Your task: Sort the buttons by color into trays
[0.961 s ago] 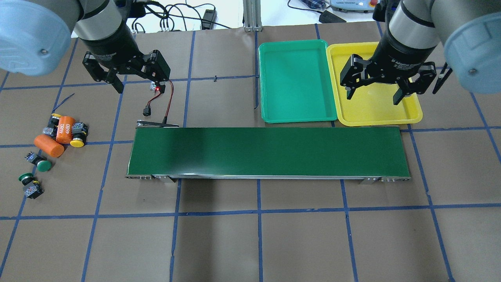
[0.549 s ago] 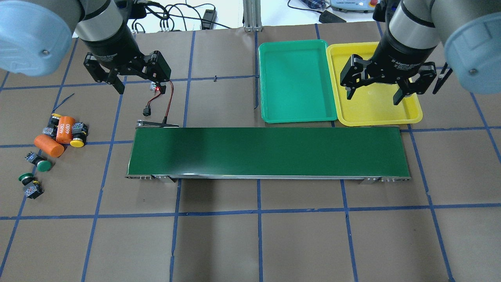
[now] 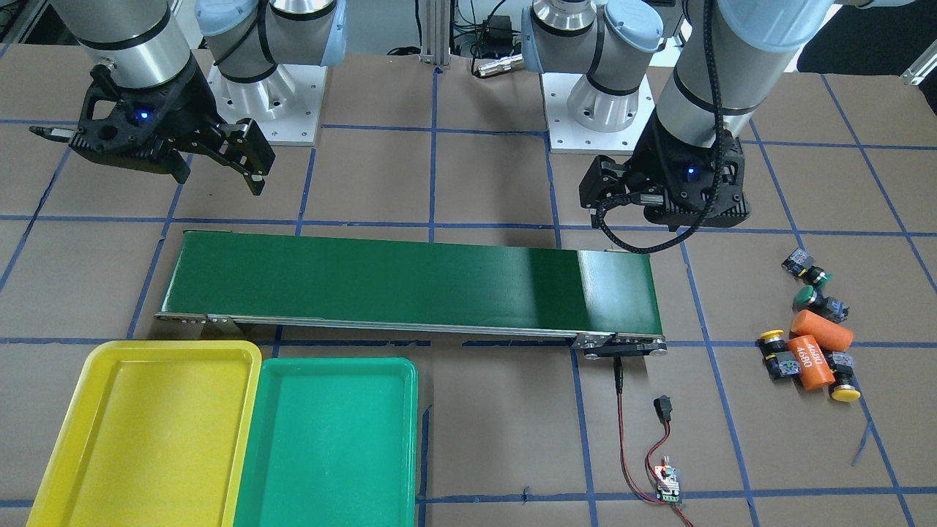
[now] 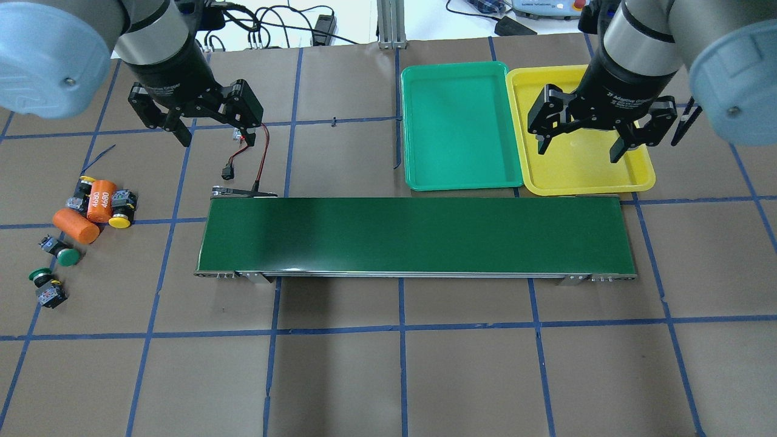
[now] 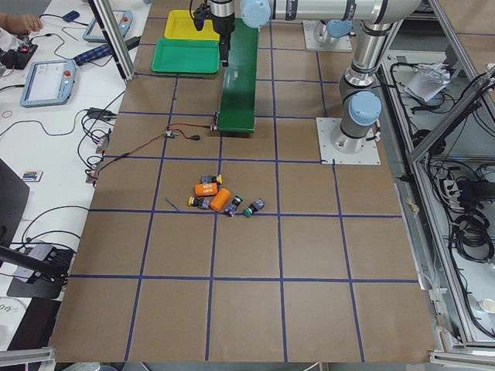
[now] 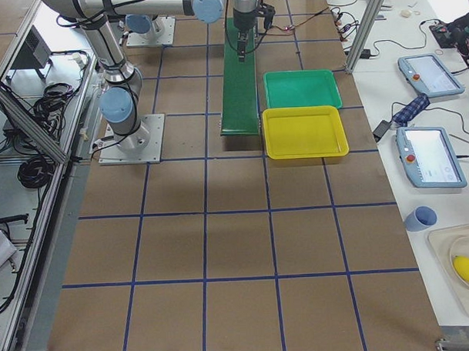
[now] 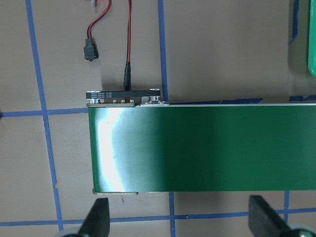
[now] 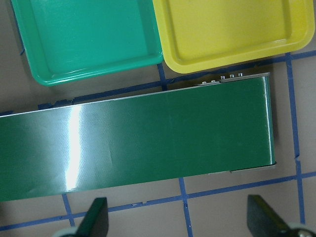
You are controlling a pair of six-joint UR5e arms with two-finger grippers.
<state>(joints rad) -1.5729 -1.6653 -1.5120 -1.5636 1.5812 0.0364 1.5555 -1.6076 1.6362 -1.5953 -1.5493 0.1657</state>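
Several buttons lie in a loose group at the table's left end: a yellow-capped button, a second yellow one half hidden behind an orange cylinder, and two green-capped buttons. The green tray and the yellow tray sit side by side beside the belt's right half, both empty. My left gripper hangs open above the table, over the belt's left end and well away from the buttons. Over the belt's right part, my right gripper is open and holds nothing.
A long dark-green conveyor belt runs across the middle of the table. Two orange cylinders marked 4680 lie among the buttons. A red-and-black cable with a small board trails from the belt's left end under my left gripper.
My left gripper has shifted only very slightly. The right gripper, buttons and trays have not moved.
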